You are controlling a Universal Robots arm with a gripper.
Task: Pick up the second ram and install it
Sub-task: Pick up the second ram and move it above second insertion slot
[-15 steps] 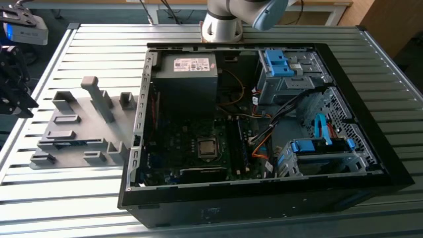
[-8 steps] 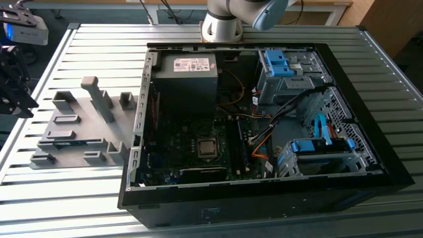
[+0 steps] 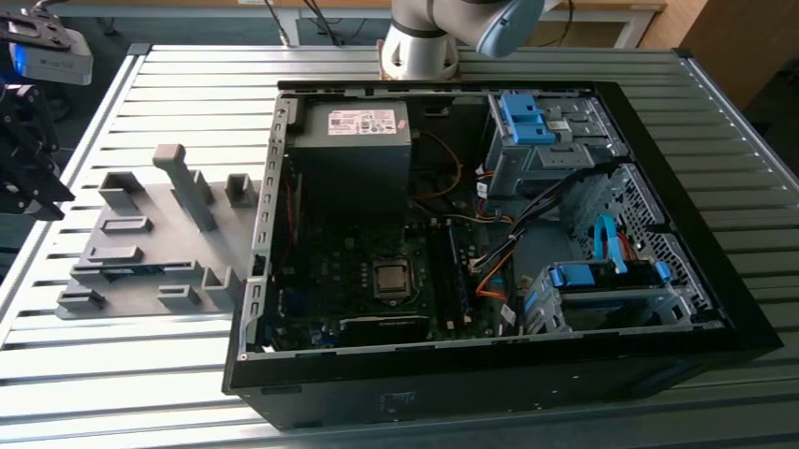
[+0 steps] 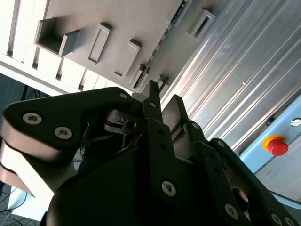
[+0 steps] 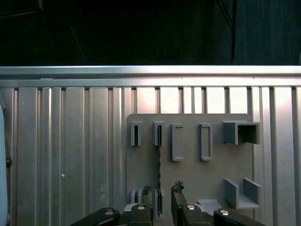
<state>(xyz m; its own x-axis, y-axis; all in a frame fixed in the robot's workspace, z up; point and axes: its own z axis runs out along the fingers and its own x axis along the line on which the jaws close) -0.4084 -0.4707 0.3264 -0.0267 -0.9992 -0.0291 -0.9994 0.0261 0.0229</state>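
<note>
In the exterior view an open computer case (image 3: 500,234) lies on a slatted metal table (image 3: 150,393). Just beside it, on the exterior view's left, sits a grey holder plate (image 3: 138,243) with upright blocks. The second ram (image 3: 138,271) stands on its long edge in a low slot of that plate, well apart from the motherboard (image 3: 374,271) inside the case.

In the second wrist view the gripper (image 4: 164,92) hangs over the plate with its jaws spread. There is a clear gap between the two fingers (image 4: 176,108) and nothing in them.

In the first wrist view the ram (image 5: 159,160) runs as a narrow dark line across the plate, and its near end falls within the gap between the spread fingers. I cannot tell whether they are down at its level.

The step in hand looks like the pick-up. To do it well, keep that dark line centred in the gap, come down squarely, pinch the two flat faces evenly, and lift straight out of the slots without twisting
</note>
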